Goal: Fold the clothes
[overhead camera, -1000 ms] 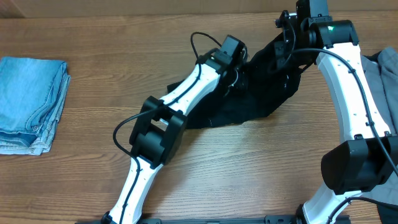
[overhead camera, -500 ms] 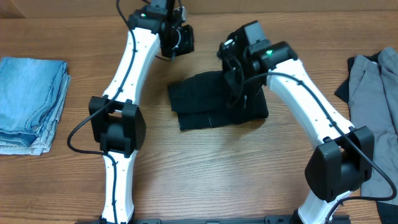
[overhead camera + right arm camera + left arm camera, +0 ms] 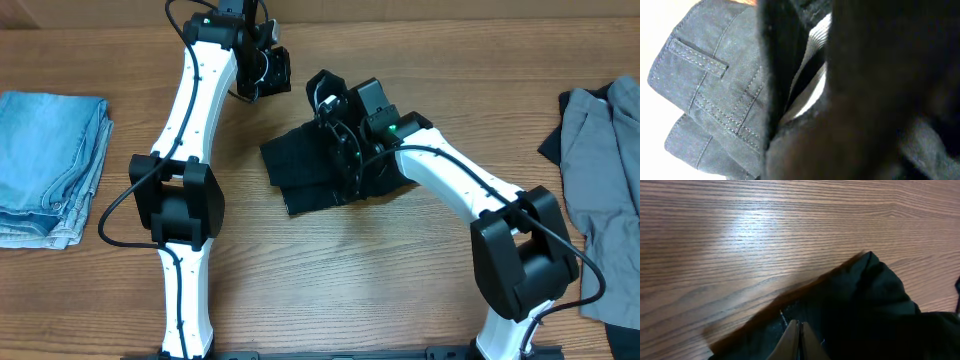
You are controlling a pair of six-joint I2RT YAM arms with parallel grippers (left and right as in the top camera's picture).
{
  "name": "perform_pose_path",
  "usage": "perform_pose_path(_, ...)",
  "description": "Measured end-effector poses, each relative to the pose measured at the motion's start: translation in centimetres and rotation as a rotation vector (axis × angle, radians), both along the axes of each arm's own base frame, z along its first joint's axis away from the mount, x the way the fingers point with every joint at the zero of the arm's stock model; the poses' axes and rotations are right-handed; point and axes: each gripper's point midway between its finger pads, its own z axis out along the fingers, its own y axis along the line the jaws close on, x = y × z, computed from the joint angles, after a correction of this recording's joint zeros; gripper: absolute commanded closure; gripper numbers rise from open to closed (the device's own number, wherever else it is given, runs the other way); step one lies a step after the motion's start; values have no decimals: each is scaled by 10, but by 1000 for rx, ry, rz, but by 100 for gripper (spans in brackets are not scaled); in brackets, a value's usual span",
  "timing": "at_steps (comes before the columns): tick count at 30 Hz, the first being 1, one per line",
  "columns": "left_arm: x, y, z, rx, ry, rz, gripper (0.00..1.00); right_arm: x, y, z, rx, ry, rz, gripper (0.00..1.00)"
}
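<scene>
Overhead view shows a pale brown wood-grain table; the left wrist camera catches a patch of glare on it. Left gripper hangs over bare wood, fingers closed tip to tip and holding nothing, with the black garment near it, toward the right arm. Right gripper holds up part of that garment, which is folded into a rough rectangle. Its wrist view is filled with dark stitched fabric and blurred fingers, so I cannot tell how far they are parted. Folded blue jeans lie well apart, out past the left arm. A grey garment lies beyond the right arm. A green light glows near the right wrist
</scene>
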Motion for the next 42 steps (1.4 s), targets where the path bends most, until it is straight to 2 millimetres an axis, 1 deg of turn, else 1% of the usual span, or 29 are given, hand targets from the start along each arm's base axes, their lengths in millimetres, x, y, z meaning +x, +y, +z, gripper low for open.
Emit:
perform_pose_path(1,0,1,-1,8,-2,-2,96,0,0,0,1,-1,1,71)
perform_pose_path(2,0,2,-1,12,0,-1,96,0,0,0,3,0,0,46)
perform_pose_path(3,0,4,-1,14,2,2,96,-1,2,0,9,4,4,29)
perform_pose_path(4,0,5,-1,15,2,2,96,-4,6,1,22,12,12,14)
perform_pose_path(5,0,7,-2,16,4,5,96,-8,12,2,40,20,34,4)
perform_pose_path(6,-1,10,-2,18,11,11,96,-15,21,5,76,40,62,1)
perform_pose_path(7,-1,14,-3,20,16,18,96,-21,30,8,110,57,94,0)
perform_pose_path(8,0,18,-3,21,18,26,96,-34,43,14,171,98,143,0)
perform_pose_path(9,0,21,-3,21,20,31,96,-42,46,18,189,138,160,0)
perform_pose_path(11,1,25,-3,30,15,33,96,-52,47,26,208,193,182,0)
perform_pose_path(13,4,27,0,42,-2,37,96,-55,41,33,210,224,183,0)
perform_pose_path(14,8,27,5,45,-25,40,96,-53,36,42,216,224,175,0)
perform_pose_path(15,11,28,17,44,-61,43,96,-49,32,52,224,211,167,0)
perform_pose_path(16,12,28,29,43,-92,43,96,-45,26,62,227,198,150,4)
perform_pose_path(17,11,27,47,42,-131,36,96,-37,18,79,229,165,117,11)
perform_pose_path(18,10,26,59,41,-161,27,96,-30,9,91,227,136,81,19)
perform_pose_path(19,9,23,80,41,-215,8,96,-20,-6,107,218,93,23,45)
perform_pose_path(20,7,13,99,41,-274,-32,96,-12,-27,123,207,60,-54,69)
perform_pose_path(21,4,-1,109,45,-316,-76,96,-8,-40,126,195,54,-93,75)
perform_pose_path(22,3,-11,110,55,-333,-101,96,-5,-51,124,184,64,-131,81)
perform_pose_path(25,5,-45,89,111,-350,-171,96,0,-88,116,151,113,-237,86)
perform_pose_path(27,12,-62,59,132,-328,-198,96,-2,-108,111,131,150,-288,87)
perform_pose_path(29,8,-66,33,155,-270,-213,96,-4,-122,106,99,171,-326,87)
perform_pose_path(31,-5,-62,20,180,-198,-224,96,-3,-135,102,56,173,-361,87)
perform_pose_path(36,-36,-57,8,212,-67,-248,96,-1,-143,99,17,155,-382,88)
perform_pose_path(37,-43,-58,6,210,-45,-257,96,0,-144,100,15,154,-383,94)
perform_pose_path(38,-48,-60,5,207,-25,-266,96,0,-144,100,15,154,-383,96)
perform_pose_path(41,-68,-66,3,197,40,-295,96,1,-143,97,15,159,-387,96)
perform_pose_path(42,-74,-67,2,200,61,-304,96,8,-141,95,28,144,-383,96)
